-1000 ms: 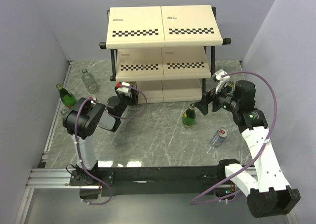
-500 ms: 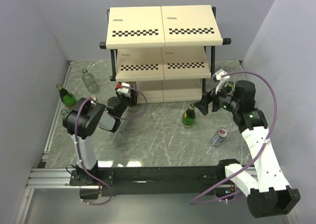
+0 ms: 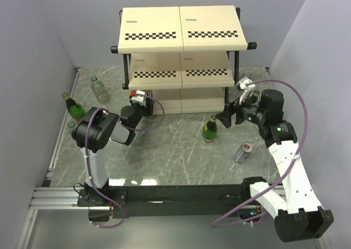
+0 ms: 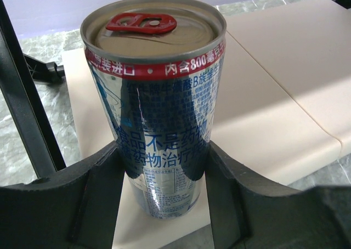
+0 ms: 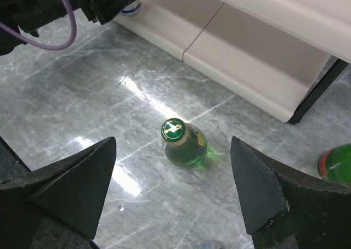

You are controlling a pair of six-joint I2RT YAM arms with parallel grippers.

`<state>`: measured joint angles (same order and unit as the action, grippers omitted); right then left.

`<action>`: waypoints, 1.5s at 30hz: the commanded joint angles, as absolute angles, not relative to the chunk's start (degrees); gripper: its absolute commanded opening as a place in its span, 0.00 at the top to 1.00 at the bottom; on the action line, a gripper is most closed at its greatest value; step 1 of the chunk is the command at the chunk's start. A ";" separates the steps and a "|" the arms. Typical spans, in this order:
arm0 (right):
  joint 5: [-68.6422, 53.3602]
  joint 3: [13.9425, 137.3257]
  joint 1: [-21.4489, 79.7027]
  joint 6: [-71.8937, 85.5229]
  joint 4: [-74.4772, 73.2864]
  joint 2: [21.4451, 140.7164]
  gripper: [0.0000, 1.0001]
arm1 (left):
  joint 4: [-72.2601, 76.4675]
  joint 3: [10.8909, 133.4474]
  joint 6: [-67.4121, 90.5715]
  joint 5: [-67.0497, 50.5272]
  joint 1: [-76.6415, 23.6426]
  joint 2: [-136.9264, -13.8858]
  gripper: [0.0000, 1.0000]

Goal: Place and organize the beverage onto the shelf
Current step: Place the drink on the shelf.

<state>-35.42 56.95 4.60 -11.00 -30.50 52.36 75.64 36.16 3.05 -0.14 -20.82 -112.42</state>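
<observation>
Left wrist view, blue can (image 4: pixel 156 95) upright on shelf (image 4: pixel 274 112) board, clamped in left pincer (image 4: pixel 163 147) (right pincer (image 5: pixel 173 141) gaping)

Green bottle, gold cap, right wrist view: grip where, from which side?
Take the bottle by its round body, below the short neck. It stands upright on the table, so come in level from the right; the shelf stands behind it.

Green bottle (image 3: pixel 209 129) has bare table (image 3: pixel 170 150) on every side, so coming in from above is wide open. Shelf (image 3: pixel 203 101) walls off its 12 o'clock, and a silver can (image 3: pixel 244 152) sits out at 4 o'clock.
</observation>
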 commanded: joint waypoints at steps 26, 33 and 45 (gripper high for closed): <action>-36.12 57.30 4.22 -11.60 -29.88 51.77 0.09 | 106.52 34.90 4.04 2.02 -20.57 -110.74 0.28; -36.21 57.22 4.31 -11.60 -29.88 51.59 0.09 | 106.52 33.14 4.66 1.85 -20.57 -109.42 0.34; -36.12 57.22 4.31 -11.60 -29.88 51.50 0.09 | 106.52 35.15 4.84 3.34 -20.57 -111.45 0.40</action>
